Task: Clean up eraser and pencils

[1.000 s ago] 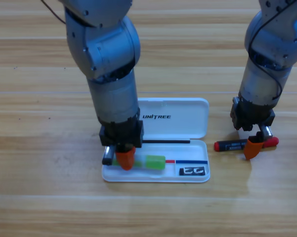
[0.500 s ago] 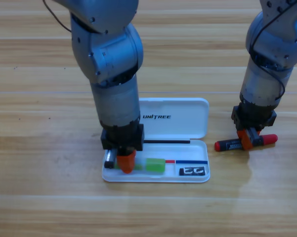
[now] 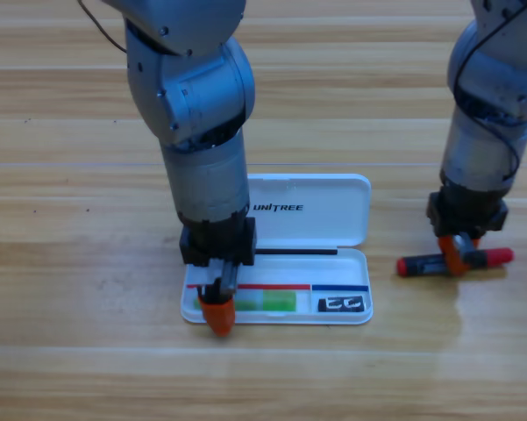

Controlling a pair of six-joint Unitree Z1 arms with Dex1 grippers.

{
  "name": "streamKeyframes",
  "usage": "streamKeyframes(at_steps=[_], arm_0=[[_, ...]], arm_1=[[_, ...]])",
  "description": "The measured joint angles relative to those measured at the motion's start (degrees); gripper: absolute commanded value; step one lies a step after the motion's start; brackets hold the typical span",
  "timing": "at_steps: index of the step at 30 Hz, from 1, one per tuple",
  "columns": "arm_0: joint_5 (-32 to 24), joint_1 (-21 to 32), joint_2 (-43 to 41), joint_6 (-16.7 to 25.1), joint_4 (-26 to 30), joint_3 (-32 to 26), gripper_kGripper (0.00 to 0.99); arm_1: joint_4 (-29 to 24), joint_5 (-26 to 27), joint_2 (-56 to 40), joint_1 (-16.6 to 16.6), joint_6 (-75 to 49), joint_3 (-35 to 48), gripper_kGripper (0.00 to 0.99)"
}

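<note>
Spanning the frame: pale wooden plank surface point(image 3: 70, 263), carrying everything else.
Left arm: big grey jointed arm coming down from the top left of the frame to the lower middle.
Right arm: grey arm coming down from the top right corner to the right middle.
Case: open white plastic pencil case point(image 3: 309, 210) at the centre, lid folded back toward the top, shallow tray toward the bottom.
Left hand point(image 3: 217, 317): black with orange tips, pointing down over the tray's lower left edge; whether it is open or closed, I cannot tell.
Right hand point(image 3: 457, 256): pointing down right of the case, its orange tip on the middle of the red-and-black pencil; closed around it.
Red-and-black pencil point(image 3: 487, 258): thick black stick with red ends, held in the right hand, well apart from the case.
Green pencil point(image 3: 277, 303): translucent light green stick lying along the tray's lower row, partly hidden by the left hand.
Eraser: small dark block point(image 3: 340, 304) with pale printing, in the tray's lower right corner.
</note>
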Motion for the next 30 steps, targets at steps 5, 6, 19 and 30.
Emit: streamKeyframes(at_steps=[5, 6, 19, 30], arm_0=[[0.04, 0.0, -0.57, -0.05, 1.74, 0.0, 0.99], [0.1, 0.0, -1.25, -0.09, 2.58, 0.0, 0.99], [0.25, 6.51, -28.28, 4.95, 7.4, 4.11, 0.99], [-2.46, 17.33, -30.89, 8.26, 6.48, 12.03, 0.99]], arm_1=[[5.0, 0.93, -5.65, 0.29, 3.3, 0.19, 0.0], [5.76, 1.17, -7.26, 0.5, 4.32, 0.09, 0.0], [8.34, 4.77, -3.84, 10.11, 13.03, -16.83, 0.0], [8.7, 4.87, 8.01, 14.89, 16.09, -29.13, 0.0]])
